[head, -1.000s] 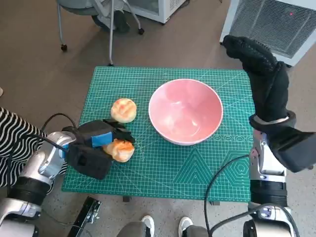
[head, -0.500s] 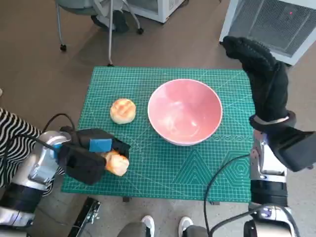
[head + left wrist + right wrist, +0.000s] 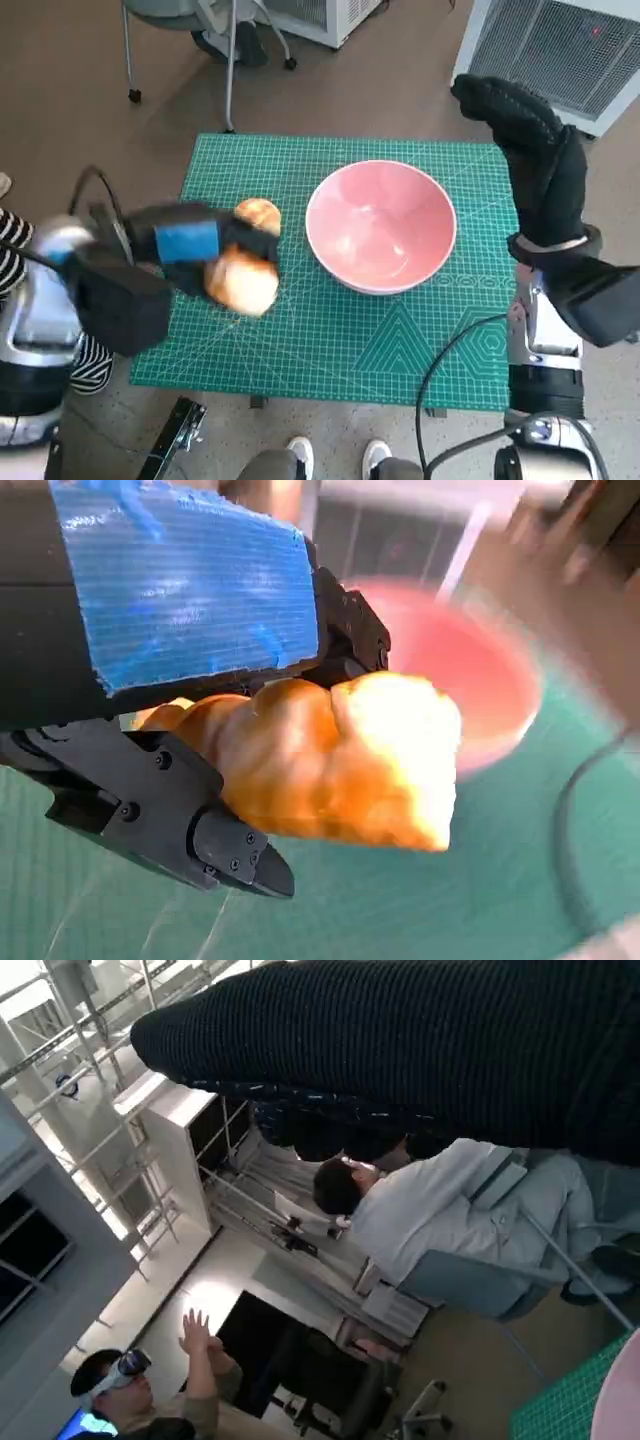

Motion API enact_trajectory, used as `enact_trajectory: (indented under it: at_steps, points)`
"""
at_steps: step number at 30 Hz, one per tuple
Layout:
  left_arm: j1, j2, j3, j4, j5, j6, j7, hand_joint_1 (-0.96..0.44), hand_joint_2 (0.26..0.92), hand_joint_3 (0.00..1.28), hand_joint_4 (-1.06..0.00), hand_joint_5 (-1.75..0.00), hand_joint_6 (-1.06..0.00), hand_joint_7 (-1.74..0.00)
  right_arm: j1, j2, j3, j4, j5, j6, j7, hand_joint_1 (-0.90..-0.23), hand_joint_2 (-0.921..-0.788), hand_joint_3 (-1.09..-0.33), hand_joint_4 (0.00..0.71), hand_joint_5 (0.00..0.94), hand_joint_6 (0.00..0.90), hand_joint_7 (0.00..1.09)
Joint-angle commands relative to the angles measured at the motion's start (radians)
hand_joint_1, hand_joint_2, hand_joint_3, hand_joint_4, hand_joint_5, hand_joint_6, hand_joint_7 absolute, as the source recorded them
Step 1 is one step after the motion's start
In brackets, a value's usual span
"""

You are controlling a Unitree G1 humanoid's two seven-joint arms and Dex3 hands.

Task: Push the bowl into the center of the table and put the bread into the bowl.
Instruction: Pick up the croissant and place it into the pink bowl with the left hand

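My left hand (image 3: 185, 250) holds a golden bread roll (image 3: 241, 281) lifted above the green mat's left half; the left wrist view shows the roll (image 3: 340, 765) gripped in the black fingers (image 3: 190, 820), with the pink bowl (image 3: 470, 680) blurred beyond it. A second roll (image 3: 259, 213) lies on the mat just behind the hand. The pink bowl (image 3: 381, 226) stands empty at the mat's middle right. My right hand (image 3: 527, 140) is raised above the table's right far corner, fingers stretched out, holding nothing.
The green cutting mat (image 3: 400, 350) covers the small table. A white grilled appliance (image 3: 570, 50) stands at the back right and chair legs (image 3: 230, 60) at the back left. Shoes (image 3: 335, 455) show at the front edge. The right wrist view shows people (image 3: 420, 1210) in the room.
My left hand has lifted the roll off the mat's front left and carried it up and toward the bowl. The right hand and bowl have stayed put.
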Motion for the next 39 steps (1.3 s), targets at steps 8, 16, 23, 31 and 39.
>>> enact_trajectory:
  at_steps: [8,16,23,31,39]
  points:
    - [-0.199,-0.221,-0.072,0.113,0.071,-0.028,0.189,0.0,0.917,0.05,-0.73,-1.09,-0.63,-1.2,0.026,-0.012,-0.01,0.014,0.012,-0.004,0.011,-0.771,-0.921,-0.662,0.173,0.001,0.0,0.56]
    - [-0.327,-0.322,-0.17,0.376,0.217,-0.152,0.302,0.0,0.916,0.09,-0.66,-1.14,-0.62,-1.23,0.033,-0.017,-0.014,0.003,0.005,-0.007,0.003,-0.77,-0.921,-0.661,0.174,0.002,0.007,0.56]
    - [-0.419,-0.412,-0.226,0.639,0.284,-0.269,0.388,0.0,0.902,0.06,-0.76,-1.1,-0.65,-1.14,0.041,-0.017,-0.016,-0.006,0.0,-0.009,-0.005,-0.769,-0.921,-0.662,0.175,0.002,0.012,0.56]
    - [-0.477,-0.476,-0.298,0.828,0.393,-0.294,0.466,0.0,0.911,0.04,-0.76,-1.13,-0.65,-1.1,0.052,-0.012,-0.016,-0.021,-0.005,-0.007,-0.015,-0.769,-0.921,-0.663,0.176,0.002,0.015,0.55]
    - [-0.502,-0.529,-0.342,0.957,0.447,-0.249,0.484,-0.01,0.879,0.16,-0.53,-0.98,-0.41,-1.03,0.061,-0.008,-0.014,-0.035,-0.008,-0.005,-0.027,-0.77,-0.921,-0.662,0.176,0.002,0.017,0.55]
